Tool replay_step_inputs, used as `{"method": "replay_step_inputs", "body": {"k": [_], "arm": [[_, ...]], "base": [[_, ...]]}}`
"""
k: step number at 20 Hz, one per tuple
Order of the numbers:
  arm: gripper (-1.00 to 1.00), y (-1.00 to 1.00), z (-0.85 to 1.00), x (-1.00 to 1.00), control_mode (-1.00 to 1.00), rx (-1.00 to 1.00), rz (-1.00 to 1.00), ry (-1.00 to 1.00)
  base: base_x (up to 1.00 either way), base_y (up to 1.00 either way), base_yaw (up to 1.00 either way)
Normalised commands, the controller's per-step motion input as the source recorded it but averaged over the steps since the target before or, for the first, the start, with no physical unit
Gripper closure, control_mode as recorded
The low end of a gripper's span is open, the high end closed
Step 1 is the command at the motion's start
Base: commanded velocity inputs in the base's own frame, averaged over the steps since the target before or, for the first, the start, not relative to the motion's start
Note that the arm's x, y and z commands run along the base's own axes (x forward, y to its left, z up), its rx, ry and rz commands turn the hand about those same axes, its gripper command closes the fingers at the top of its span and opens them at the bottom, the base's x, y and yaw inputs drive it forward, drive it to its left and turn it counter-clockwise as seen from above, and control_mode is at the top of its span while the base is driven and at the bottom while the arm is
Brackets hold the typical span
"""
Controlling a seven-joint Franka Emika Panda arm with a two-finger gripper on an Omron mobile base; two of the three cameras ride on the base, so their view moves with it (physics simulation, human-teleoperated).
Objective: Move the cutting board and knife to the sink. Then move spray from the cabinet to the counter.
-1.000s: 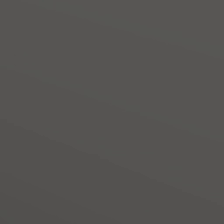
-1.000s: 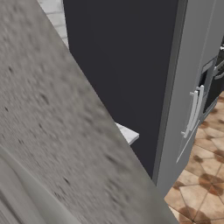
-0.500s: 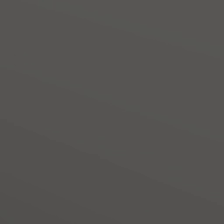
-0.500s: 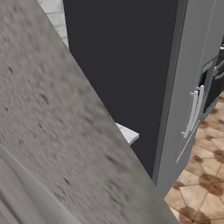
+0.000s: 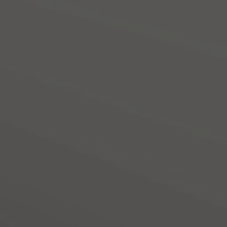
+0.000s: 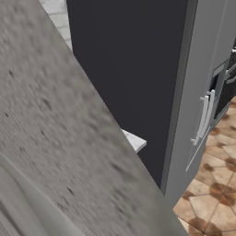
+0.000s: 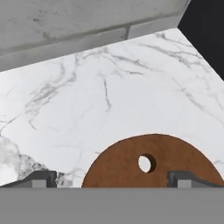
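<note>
Nothing has moved since the earlier frame; gripper [image 7: 112, 178] hangs with fingers spread wide above the cutting board [image 7: 153, 164], which lies on the counter [image 7: 87, 105] well short of its back edge

Reddish-brown cutting board [image 7: 153, 168] on a white marble counter [image 7: 109, 100] veined in grey. Grey tiled wall [image 7: 78, 22] behind it. Silver-grey fridge [image 6: 203, 83], brown and tan patterned floor tiles [image 6: 212, 193].
</note>
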Motion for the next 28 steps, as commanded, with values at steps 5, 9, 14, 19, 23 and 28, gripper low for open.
{"method": "replay_step_inputs", "body": {"k": [5,9,14,19,23,28], "arm": [[-1.0,0.05,-0.2,0.27,-1.0,-0.01,0.0,0.0],[-1.0,0.05,-0.26,0.2,-1.0,0.0,0.0,0.0],[-1.0,0.09,-0.29,0.16,-1.0,-0.01,0.0,0.0],[-1.0,0.08,-0.24,0.17,-1.0,-0.01,0.0,0.0],[-1.0,0.06,-0.23,0.19,-1.0,0.0,0.0,0.0],[-1.0,0.01,-0.27,0.19,-1.0,0.0,0.0,0.0]], "base": [[0.0,0.0,0.0],[0.0,0.0,0.0],[0.0,0.0,0.0],[0.0,0.0,0.0],[0.0,0.0,0.0],[0.0,0.0,0.0]]}}
